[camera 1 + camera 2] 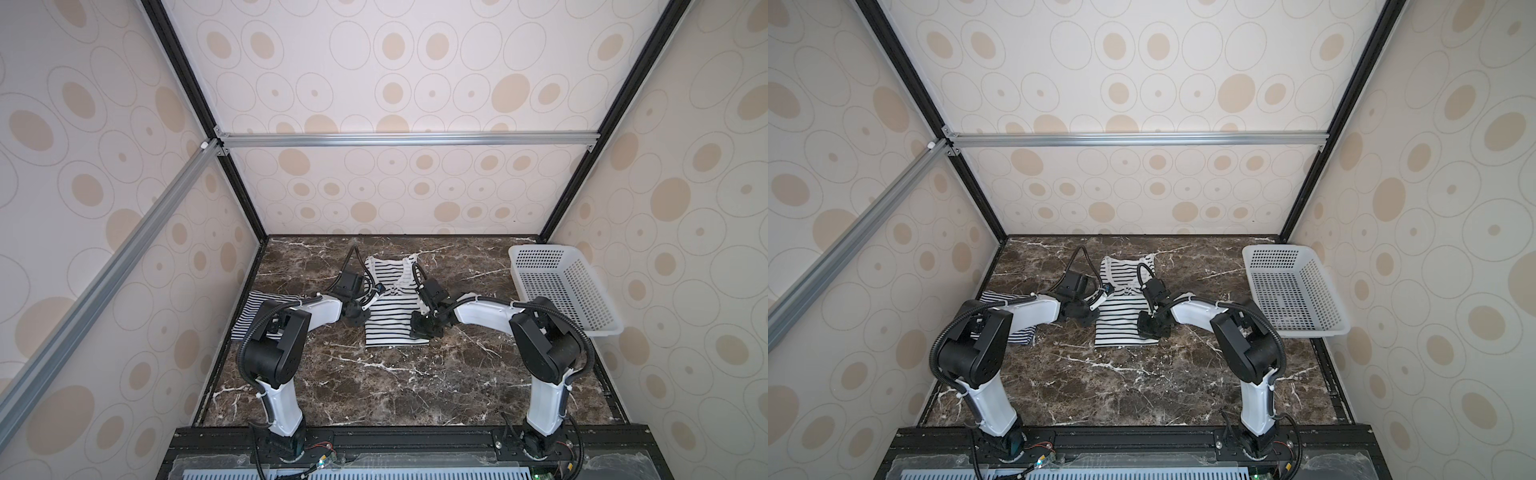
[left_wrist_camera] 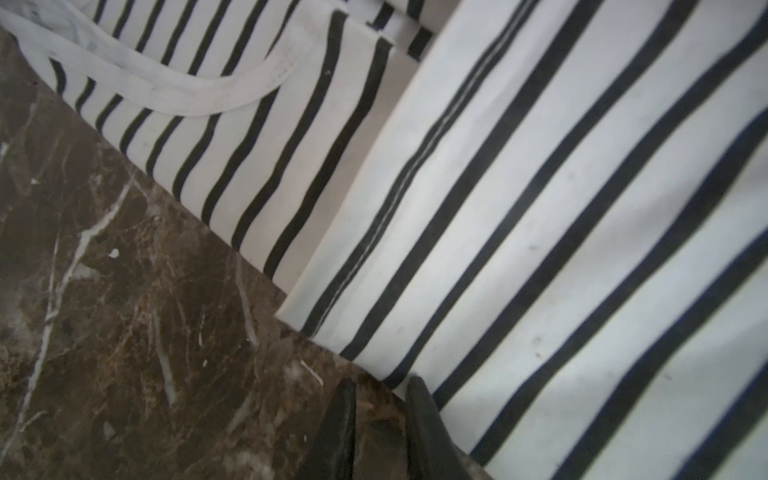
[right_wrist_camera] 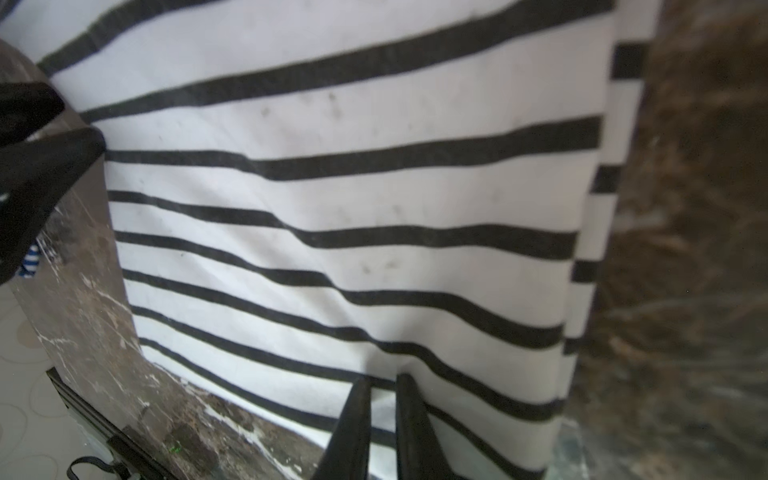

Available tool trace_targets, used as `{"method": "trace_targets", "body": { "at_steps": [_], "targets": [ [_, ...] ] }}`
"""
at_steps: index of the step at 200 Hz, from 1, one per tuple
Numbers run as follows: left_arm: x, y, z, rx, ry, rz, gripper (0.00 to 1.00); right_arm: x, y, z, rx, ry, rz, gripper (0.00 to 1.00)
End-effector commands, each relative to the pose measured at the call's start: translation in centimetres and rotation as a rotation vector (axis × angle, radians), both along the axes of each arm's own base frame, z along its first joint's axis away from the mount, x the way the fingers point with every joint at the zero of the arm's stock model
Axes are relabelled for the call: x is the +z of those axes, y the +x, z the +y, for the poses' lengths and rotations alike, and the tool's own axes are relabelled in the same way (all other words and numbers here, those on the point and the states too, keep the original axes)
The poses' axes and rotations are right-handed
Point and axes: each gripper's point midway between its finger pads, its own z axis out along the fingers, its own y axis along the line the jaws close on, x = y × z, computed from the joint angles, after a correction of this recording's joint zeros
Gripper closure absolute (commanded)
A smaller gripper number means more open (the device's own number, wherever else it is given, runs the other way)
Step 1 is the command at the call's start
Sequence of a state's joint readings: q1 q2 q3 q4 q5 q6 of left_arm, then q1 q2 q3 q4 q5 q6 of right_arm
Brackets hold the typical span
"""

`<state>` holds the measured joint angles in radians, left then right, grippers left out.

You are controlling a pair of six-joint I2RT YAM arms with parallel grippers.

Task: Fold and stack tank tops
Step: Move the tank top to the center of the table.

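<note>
The white tank top with wide black stripes (image 1: 392,309) (image 1: 1121,320) lies flat at mid-table, straps toward the back wall. One layer of it is folded over another (image 2: 540,208). My left gripper (image 1: 371,300) (image 2: 382,386) sits at its left edge, jaws slightly open, with bare marble showing between them; one fingertip (image 2: 415,384) touches the cloth edge. My right gripper (image 1: 417,332) (image 3: 383,380) is at the lower right part of the top, shut on a puckered bit of its cloth. The finely striped tank top (image 1: 249,311) (image 1: 994,298) lies at the left, partly hidden under my left arm.
A white perforated basket (image 1: 582,286) (image 1: 1320,282) stands tilted at the right edge of the dark marble table (image 1: 395,382). Patterned walls close in the back and both sides. Both arm bases stand at the front edge.
</note>
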<state>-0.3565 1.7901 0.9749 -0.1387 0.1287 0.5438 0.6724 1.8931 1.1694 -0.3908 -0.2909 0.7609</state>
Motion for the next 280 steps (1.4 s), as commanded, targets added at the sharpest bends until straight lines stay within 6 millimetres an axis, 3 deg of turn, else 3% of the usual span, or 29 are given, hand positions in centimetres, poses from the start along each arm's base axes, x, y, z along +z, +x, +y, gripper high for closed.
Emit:
{"method": "trace_targets", "body": {
  "at_steps": [1, 51, 98, 151, 218, 280],
  "targets": [
    [-1.8, -4.1, 1.6, -0.052, 0.071, 0.111, 0.77, -2.0, -4.3, -1.4, -0.015, -0.096, 0.096, 0.84],
    [-2.0, -8.6, 2.6, -0.084, 0.066, 0.166, 0.77, -2.1, -9.1, -0.6, 0.026, -0.125, 0.132, 0.84],
    [0.5, -12.1, 2.3, -0.119, -0.03, 0.123, 0.73, -2.0, -12.6, -1.2, 0.065, -0.167, 0.154, 0.85],
    [1.6, -16.1, 1.0, -0.247, 0.016, 0.039, 0.64, 0.4, -10.9, -3.8, 0.072, -0.263, 0.06, 0.82],
    [2.8, -19.0, -2.1, -0.37, 0.009, 0.009, 0.58, -1.3, -10.4, -6.7, 0.013, -0.324, 0.136, 0.82],
    [2.9, -20.2, -4.8, -0.443, 0.013, -0.005, 0.53, -2.1, -9.7, -8.6, -0.038, -0.333, 0.16, 0.82]
  ]
}}
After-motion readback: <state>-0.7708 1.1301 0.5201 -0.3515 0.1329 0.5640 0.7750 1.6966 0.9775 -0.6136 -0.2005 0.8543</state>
